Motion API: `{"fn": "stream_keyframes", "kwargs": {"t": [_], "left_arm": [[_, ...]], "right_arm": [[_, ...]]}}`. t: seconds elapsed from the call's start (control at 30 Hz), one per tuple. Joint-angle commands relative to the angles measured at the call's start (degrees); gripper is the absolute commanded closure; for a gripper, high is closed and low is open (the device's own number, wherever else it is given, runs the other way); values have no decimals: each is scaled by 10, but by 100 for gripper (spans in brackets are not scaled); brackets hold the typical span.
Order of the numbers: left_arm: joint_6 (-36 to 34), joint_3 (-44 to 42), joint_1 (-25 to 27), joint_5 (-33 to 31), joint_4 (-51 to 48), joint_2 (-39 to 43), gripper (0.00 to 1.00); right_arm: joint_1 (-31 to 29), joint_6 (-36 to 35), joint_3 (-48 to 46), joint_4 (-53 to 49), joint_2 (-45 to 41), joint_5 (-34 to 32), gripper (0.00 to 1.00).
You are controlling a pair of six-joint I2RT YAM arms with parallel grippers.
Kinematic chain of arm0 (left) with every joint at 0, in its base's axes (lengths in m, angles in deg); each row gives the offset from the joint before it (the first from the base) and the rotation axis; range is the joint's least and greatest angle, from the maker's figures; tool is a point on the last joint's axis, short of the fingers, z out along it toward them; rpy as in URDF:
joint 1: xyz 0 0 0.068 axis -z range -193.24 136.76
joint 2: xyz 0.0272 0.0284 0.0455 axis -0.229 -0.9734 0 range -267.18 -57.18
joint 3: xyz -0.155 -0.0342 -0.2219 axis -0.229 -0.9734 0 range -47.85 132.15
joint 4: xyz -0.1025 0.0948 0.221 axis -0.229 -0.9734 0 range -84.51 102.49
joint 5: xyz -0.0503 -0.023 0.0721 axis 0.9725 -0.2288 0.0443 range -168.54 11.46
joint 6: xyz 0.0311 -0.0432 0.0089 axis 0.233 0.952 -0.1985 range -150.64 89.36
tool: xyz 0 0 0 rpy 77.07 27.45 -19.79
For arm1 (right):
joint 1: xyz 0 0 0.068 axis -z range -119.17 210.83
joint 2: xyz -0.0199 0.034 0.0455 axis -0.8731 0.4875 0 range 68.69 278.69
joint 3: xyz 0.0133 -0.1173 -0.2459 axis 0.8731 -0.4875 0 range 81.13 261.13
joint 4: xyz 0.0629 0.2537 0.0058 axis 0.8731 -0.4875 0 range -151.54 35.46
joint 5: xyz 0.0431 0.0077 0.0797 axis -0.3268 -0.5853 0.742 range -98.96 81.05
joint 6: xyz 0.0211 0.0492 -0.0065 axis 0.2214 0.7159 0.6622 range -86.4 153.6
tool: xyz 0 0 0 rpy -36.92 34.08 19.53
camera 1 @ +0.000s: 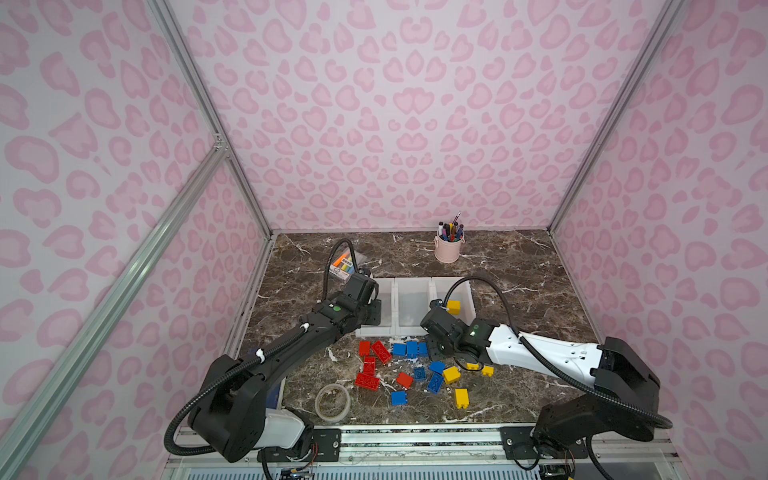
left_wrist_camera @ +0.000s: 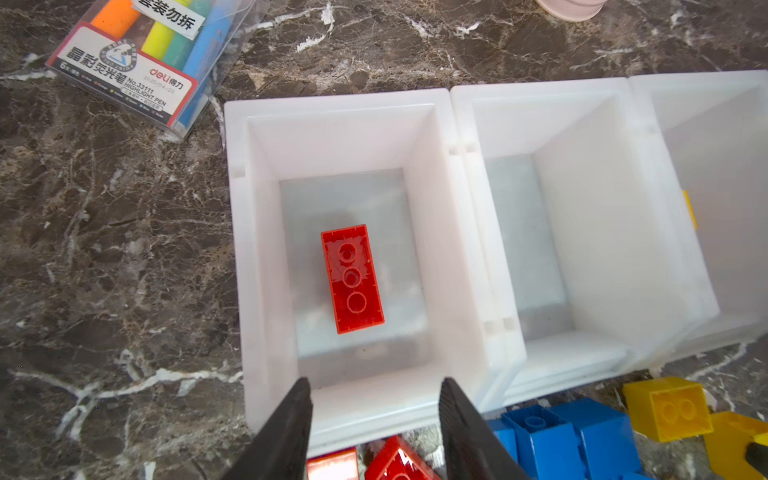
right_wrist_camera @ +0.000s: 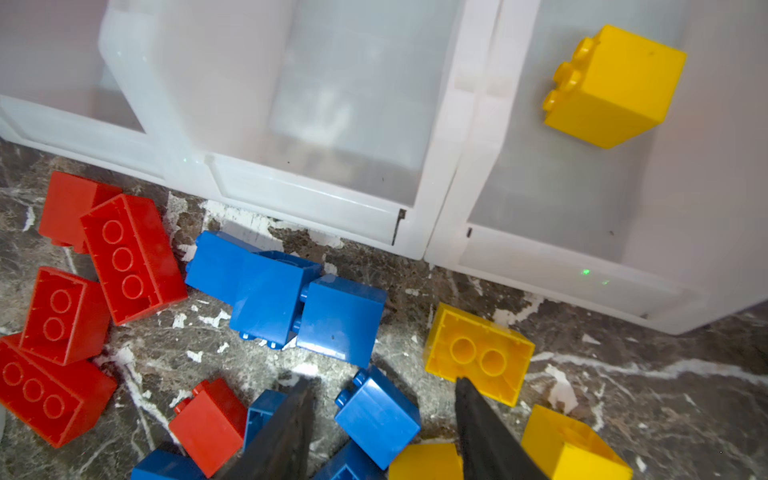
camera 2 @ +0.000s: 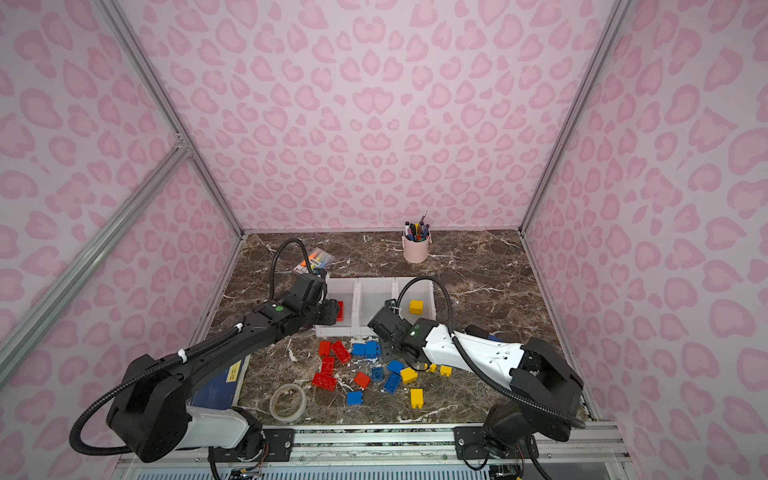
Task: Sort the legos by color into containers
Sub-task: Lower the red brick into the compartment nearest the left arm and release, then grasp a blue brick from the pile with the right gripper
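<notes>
Three white containers [camera 1: 411,279] stand joined in a row. A red oblong lego [left_wrist_camera: 352,278] lies studs-down in the left one [left_wrist_camera: 336,97], and my left gripper [left_wrist_camera: 376,380] hovers open over its front lip, holding nothing. A yellow lego [right_wrist_camera: 611,87] lies on its side in the right container [camera 1: 467,291]. In front of the row, red [camera 1: 374,361], blue [camera 1: 409,349] and yellow legos [camera 1: 461,397] lie scattered on the marble. My right gripper [right_wrist_camera: 384,380] is open low over this pile, its fingers either side of a blue lego [right_wrist_camera: 380,419] without touching it.
A pink pen cup [camera 1: 448,249] stands at the back. A highlighter pack [left_wrist_camera: 137,62] lies behind the left container. A roll of clear tape [camera 1: 332,402] sits near the front edge, and a blue book [camera 2: 216,386] lies by the left wall.
</notes>
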Motion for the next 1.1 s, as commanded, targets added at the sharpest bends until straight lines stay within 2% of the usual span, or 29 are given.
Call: {"fn": "stream_keyframes", "kwargs": {"t": [0.0, 0.2, 0.53, 1.07], "left_arm": [[16, -16, 3, 15, 8, 20, 47], [29, -37, 15, 24, 7, 38, 47], [30, -40, 31, 25, 4, 36, 46], [23, -35, 34, 24, -1, 38, 45]], "right_arm": [[-5, 17, 6, 26, 22, -3, 40], [-6, 31, 12, 48, 56, 6, 38], [-3, 45, 2, 66, 79, 7, 42], [12, 54, -27, 64, 56, 0, 45]]}}
